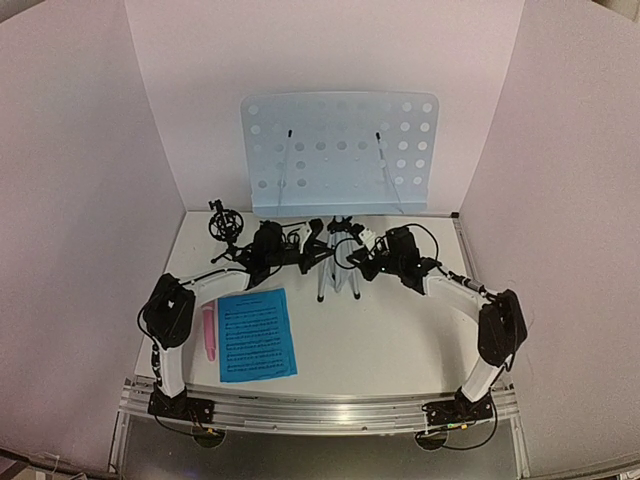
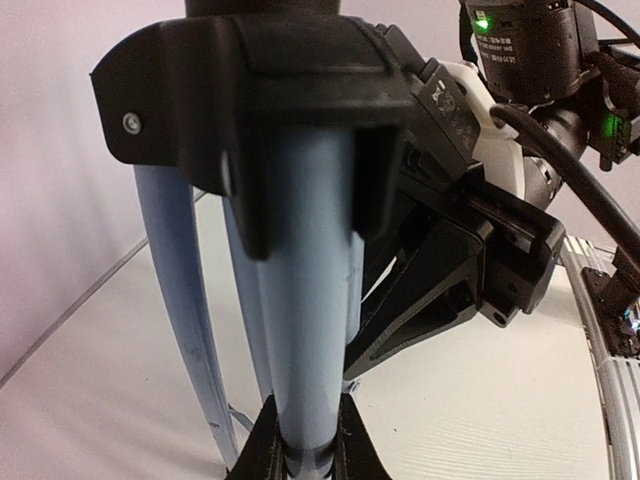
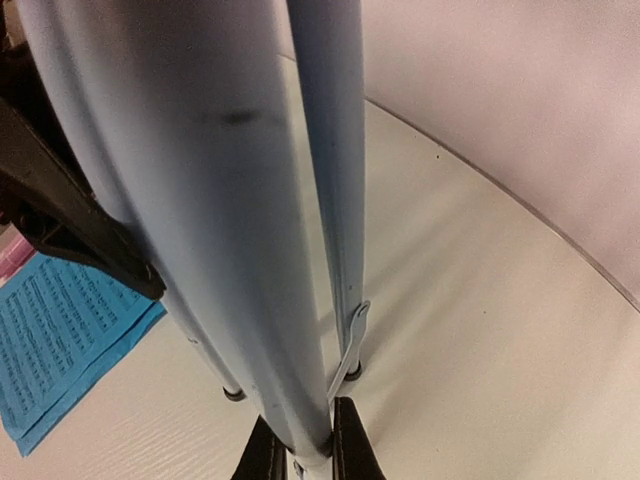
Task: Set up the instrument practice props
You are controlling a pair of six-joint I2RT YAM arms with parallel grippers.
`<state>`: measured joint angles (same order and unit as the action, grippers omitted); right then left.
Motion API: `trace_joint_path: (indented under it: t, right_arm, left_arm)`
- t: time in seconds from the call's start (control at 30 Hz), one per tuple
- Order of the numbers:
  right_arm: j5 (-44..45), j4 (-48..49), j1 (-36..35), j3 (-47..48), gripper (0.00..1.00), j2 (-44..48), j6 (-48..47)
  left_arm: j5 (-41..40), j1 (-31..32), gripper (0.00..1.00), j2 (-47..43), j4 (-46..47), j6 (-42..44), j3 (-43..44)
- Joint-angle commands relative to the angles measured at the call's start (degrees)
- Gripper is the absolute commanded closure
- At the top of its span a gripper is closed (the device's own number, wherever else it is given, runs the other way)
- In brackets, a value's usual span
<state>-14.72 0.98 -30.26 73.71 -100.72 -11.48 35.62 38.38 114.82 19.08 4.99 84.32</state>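
Left gripper (image 2: 305, 455): narrow, fingers clamped on one tube of the tripod legs (image 1: 338, 275), reaching in from the left. Right gripper (image 3: 303, 455): narrow, fingers pressed to either side of another leg tube, reaching in from the right; the two grippers nearly meet across the bundle. Tripod legs: pale blue, drawn close together with only a slight spread, at the centre of the counter (image 1: 400, 340); the rubber feet rest on the surface, and the long axis rises from the feet and leans toward the far side. Music-stand desk (image 1: 340, 150): pale blue, perforated, broad face toward the near side, long axis left to right, against the far wall directly beyond the legs; whether it joins them cannot be told. Sheet-music pages (image 1: 257, 335): blue, flat on the counter at near left, long axis near to far, slightly skewed. Microphone (image 1: 209, 332): pink, lying just beside the pages' left edge, long axis near to far. Mic mount (image 1: 225, 222): black, at the far left corner. Edges: white walls close the left, far and right sides, with a metal rail (image 1: 330, 410) along the near edge; bare counter shows from the feet toward the near right.
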Motion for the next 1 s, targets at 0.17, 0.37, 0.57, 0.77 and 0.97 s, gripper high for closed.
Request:
trace_joint_path:
  t: [0.17,0.37,0.57,0.77,0.97]
  right_arm:
    - [7.9,-14.69,3.09,-6.02,1.0,11.81,-1.08]
    - [11.12,-20.01,3.09,-9.55,1.0,16.74,-3.34]
    - [13.42,-27.52,3.14,-11.08,1.0,19.47,-6.84]
    - [12.73,-29.93,5.06,-13.24,1.0,21.37,-8.73]
    - [8.23,-30.61,5.49,-10.81,1.0,18.74,-7.43]
  left_arm:
    - [2.03,-0.86,1.0,-5.67,-19.32,9.7,2.09]
    - [1.41,-0.79,1.0,-6.24,-24.81,13.21,2.37]
    - [0.94,-0.62,1.0,-6.69,-28.82,16.18,1.23]
    - [-1.61,-0.35,1.0,-6.8,-33.82,19.62,3.84]
    - [0.5,0.04,1.0,-4.52,-45.91,19.89,12.77]
